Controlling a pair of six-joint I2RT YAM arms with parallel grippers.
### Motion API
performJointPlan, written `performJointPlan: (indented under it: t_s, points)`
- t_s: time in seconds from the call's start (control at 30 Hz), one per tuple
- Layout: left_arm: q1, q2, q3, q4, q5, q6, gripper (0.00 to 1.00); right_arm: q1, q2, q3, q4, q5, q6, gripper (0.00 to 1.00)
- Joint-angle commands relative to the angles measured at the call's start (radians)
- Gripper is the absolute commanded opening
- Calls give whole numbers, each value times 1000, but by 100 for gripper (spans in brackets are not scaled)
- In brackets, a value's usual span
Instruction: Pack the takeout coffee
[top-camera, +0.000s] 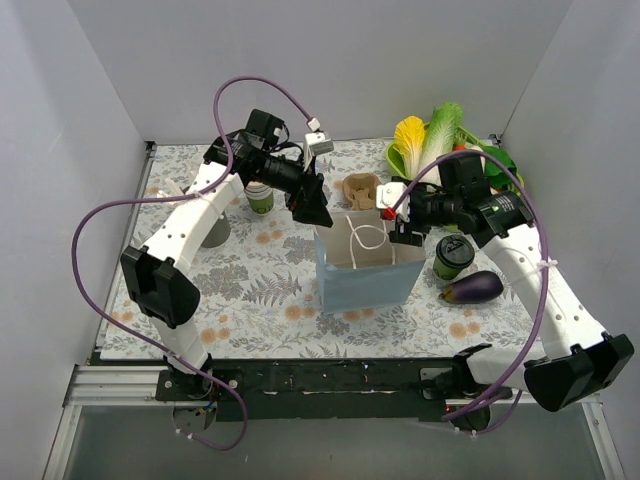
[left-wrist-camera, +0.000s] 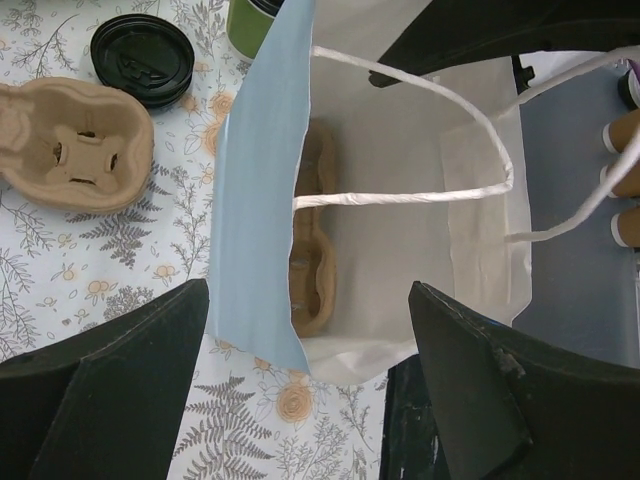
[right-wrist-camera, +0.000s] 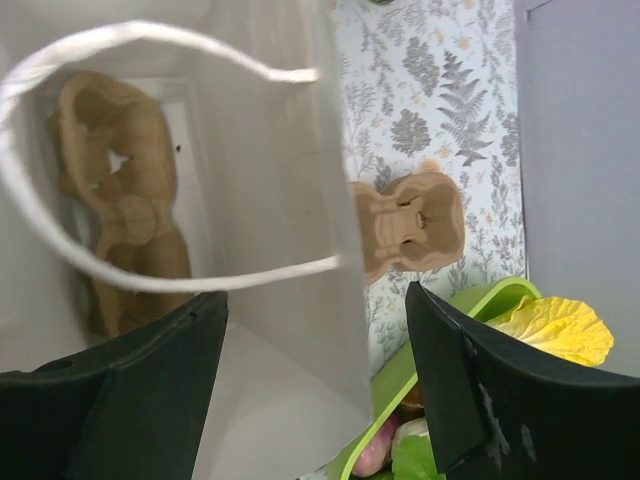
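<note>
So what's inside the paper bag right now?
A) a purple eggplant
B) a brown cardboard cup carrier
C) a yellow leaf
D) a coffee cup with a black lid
B: looking down into the open paper bag, a brown cardboard cup carrier lies at the bottom, while the lidded coffee cup stands outside on the table.

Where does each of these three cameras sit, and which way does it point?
Top view: fixed above and behind the arms, looking down at the table; both arms flank the paper bag.
Left wrist: on the left arm, looking down into the bag; open left pincer frames the bottom.
Right wrist: on the right arm, looking into the bag; open right pincer shows.
Shared: both wrist views see the cardboard cup carrier in the bag.
</note>
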Motion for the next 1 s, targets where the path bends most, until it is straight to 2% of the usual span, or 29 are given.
performJointPlan:
  t_s: [0.0, 0.03, 0.13, 0.17, 0.27, 0.37, 0.77, 0.93, 0.97]
  points:
    - [-18, -9, -2, -12, -1, 54, 81, 1, 12, -1, 218, -19, 160, 78]
    - [-22, -12, -16, -3, -7, 57, 81, 2, 28, 8, 245, -23, 190, 77]
    - [-36, -34, -65, 68, -18, 49, 81, -1, 88, 83, 217, -68, 272, 67]
    - [-42, -43, -77, 104, -19, 48, 81, -1, 105, 106, 168, -86, 283, 58]
    - [-58, -41, -93, 161, -21, 37, 81, -10, 160, 158, 117, -146, 350, 45]
    - [-62, -29, -90, 218, -5, -15, 79, -22, 168, 139, 120, -206, 419, 38]
    - [-85, 74, -16, 292, 51, -115, 67, -45, 167, 109, 137, -260, 470, 33]
    - [-94, 118, 16, 293, 25, -118, 49, -47, 165, 105, 141, -263, 471, 33]
    - [-94, 133, 22, 290, 27, -121, 41, -48, 164, 103, 141, -261, 475, 33]
